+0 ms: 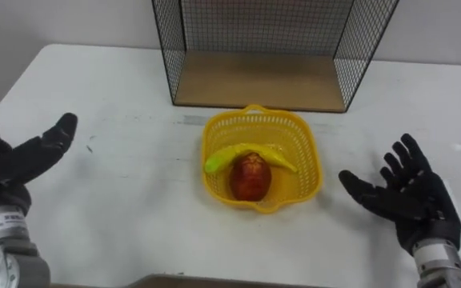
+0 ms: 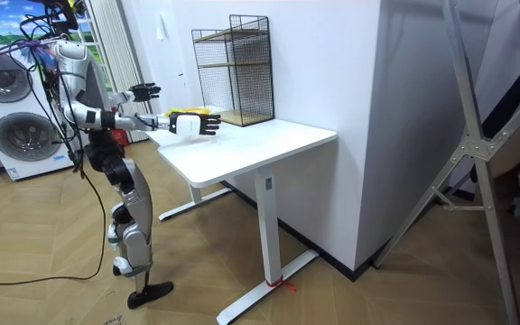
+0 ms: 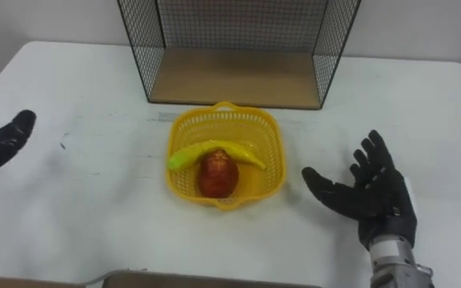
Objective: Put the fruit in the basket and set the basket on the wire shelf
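Currently the left hand (image 1: 24,154) and right hand (image 1: 410,196) hover with fingers spread, holding nothing, over the white table's (image 1: 134,196) left and right sides. Between them the yellow basket (image 1: 306,152) holds a banana (image 1: 246,152) and red apple (image 1: 250,179), just before the wire shelf (image 1: 262,80).

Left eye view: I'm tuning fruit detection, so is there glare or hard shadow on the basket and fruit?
Left eye view: the basket, banana and apple are evenly lit, without glare; only a faint soft shadow falls on the table at the basket's near edge. Right eye view: the same. Room view: the table looks bright.
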Available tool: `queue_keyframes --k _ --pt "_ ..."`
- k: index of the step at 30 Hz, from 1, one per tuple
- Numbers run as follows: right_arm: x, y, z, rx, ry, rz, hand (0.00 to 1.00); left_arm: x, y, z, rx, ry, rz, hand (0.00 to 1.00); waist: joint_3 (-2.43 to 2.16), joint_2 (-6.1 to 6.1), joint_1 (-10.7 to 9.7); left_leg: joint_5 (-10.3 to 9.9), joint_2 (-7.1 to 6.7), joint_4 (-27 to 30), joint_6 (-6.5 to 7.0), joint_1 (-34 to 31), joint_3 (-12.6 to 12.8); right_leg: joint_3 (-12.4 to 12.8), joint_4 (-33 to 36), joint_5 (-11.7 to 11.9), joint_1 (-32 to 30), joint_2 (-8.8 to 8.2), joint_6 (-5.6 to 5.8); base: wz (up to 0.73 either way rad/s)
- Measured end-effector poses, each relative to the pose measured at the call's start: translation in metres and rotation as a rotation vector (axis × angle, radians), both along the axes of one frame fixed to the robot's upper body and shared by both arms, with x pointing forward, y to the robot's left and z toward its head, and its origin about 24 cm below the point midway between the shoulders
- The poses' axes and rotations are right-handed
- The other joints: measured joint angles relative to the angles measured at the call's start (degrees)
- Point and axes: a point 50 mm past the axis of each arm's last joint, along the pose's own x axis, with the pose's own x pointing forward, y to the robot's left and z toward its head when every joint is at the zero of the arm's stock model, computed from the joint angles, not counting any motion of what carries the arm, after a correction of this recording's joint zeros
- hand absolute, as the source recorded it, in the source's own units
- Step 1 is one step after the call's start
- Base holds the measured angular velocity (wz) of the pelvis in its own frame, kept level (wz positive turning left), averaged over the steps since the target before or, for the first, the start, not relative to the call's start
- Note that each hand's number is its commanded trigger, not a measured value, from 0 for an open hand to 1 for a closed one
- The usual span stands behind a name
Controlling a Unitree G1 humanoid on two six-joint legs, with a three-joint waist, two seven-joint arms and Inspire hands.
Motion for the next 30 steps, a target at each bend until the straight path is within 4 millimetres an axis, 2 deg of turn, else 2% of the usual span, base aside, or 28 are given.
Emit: queue_keyframes --k 8,16,18,26,30 --pt "0.002 0.015 -0.004 0.098 -0.013 0.072 0.00 0.005 -0.018 -0.007 -0.016 0.024 -0.145 0.00 -0.06 -0.10 0.22 0.00 0.25 -0.02 0.00 0.68 0.82 0.69 0.17 0.05 0.10 0.28 -0.08 -0.04" --pt "0.005 0.033 -0.007 0.175 -0.019 0.158 0.00 0.008 -0.041 -0.030 -0.067 0.131 -0.279 0.00 -0.10 -0.08 0.08 0.00 0.40 -0.05 0.00 0.96 2.54 2.38 0.10 0.53 -0.25 0.46 -0.07 -0.09" --pt "0.008 0.040 -0.011 0.195 -0.011 0.180 0.00 0.008 -0.045 -0.034 -0.080 0.147 -0.294 0.00 -0.10 -0.07 -1.28 0.00 0.43 -0.06 0.00 0.83 2.67 2.37 0.08 0.60 -0.27 0.47 -0.04 0.00" --pt "0.009 0.041 -0.016 0.209 0.000 0.195 0.00 0.008 -0.051 -0.039 -0.095 0.161 -0.340 0.00 -0.20 -0.19 -1.91 0.00 0.48 -0.10 0.00 0.83 3.44 3.09 0.25 0.89 -0.95 0.50 -0.02 -0.05" --pt "0.010 0.043 -0.016 0.215 -0.008 0.211 0.00 0.008 -0.052 -0.040 -0.095 0.161 -0.358 0.00 -0.14 -0.83 -1.45 0.00 0.49 -0.10 0.00 0.81 3.75 3.25 0.41 0.90 -1.14 0.50 -0.02 -0.01"
